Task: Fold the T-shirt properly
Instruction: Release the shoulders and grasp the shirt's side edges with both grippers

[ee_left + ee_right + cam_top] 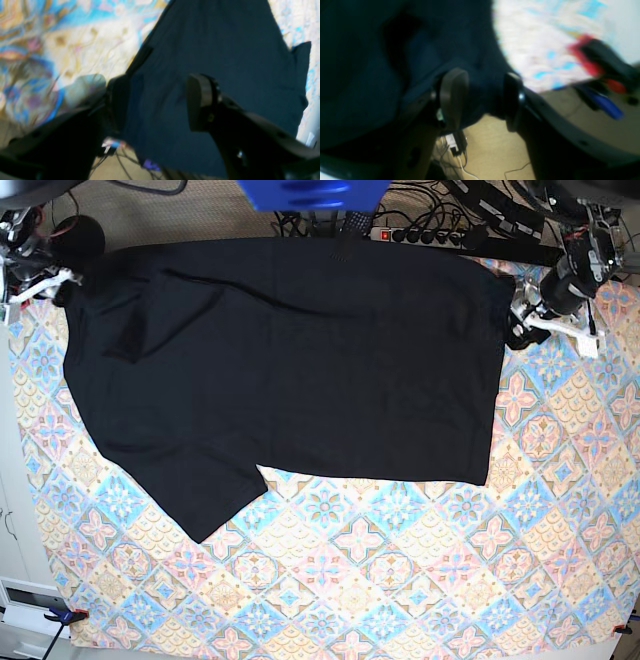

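**Black T-shirt spread along the table's far edge, both grippers parted at its corners**

The T-shirt [290, 370] lies flat across the far half of the patterned tablecloth [400, 580], its upper edge running along the table's far edge. One sleeve [190, 490] points toward the near left corner. The cloth looks mostly smooth, with a few creases near the far left corner.

The left gripper [160, 102] sits at the shirt's far right corner, its jaws apart with dark fabric between and behind them; they are above it, not touching it. The right gripper [482, 97] is at the far left corner, jaws likewise apart over the shirt's edge. Cables [440, 225] lie beyond the far edge.
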{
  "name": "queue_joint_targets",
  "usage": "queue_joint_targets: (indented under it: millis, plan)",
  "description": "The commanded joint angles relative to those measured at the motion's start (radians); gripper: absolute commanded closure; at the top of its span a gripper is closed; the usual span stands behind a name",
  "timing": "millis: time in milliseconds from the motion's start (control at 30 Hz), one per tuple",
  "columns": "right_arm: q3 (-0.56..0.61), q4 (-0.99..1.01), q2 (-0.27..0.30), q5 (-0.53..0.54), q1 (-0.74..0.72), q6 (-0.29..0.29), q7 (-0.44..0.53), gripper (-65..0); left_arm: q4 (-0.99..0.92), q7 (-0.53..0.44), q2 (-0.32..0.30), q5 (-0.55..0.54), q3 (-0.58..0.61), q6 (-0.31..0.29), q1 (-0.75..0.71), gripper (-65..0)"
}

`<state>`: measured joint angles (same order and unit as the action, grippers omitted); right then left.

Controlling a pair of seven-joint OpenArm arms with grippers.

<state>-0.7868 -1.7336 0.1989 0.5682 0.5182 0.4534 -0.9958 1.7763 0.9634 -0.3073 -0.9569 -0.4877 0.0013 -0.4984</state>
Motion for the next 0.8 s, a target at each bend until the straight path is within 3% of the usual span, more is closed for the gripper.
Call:
queue_joint_targets:
  millis: [0, 300, 600, 767]
  plan:
    - [-0.001, -0.016, 0.014, 0.022, -0.023, 0.011, 0.019, -26.9, 0.004, -0.007, -0.011, -0.004, -0.006, -0.005, 0.031, -35.5]
    - [0.105, -0.012, 0.026, 0.014, -0.195, 0.011, 0.018, -26.9, -0.212, -0.005, -0.01, 0.143, 0.048, -0.005, 0.332, -35.5]
    - [0.272, -0.006, 0.035, -0.153, -0.321, 0.011, 0.016, -26.8, -0.528, -0.017, -0.008, 0.284, 0.086, -0.005, 0.656, -35.5]
    - [0.293, -0.006, 0.035, -0.219, -0.361, 0.011, 0.016, -26.8, -0.682, -0.153, -0.006, 0.35, 0.235, -0.005, 0.771, -35.5]
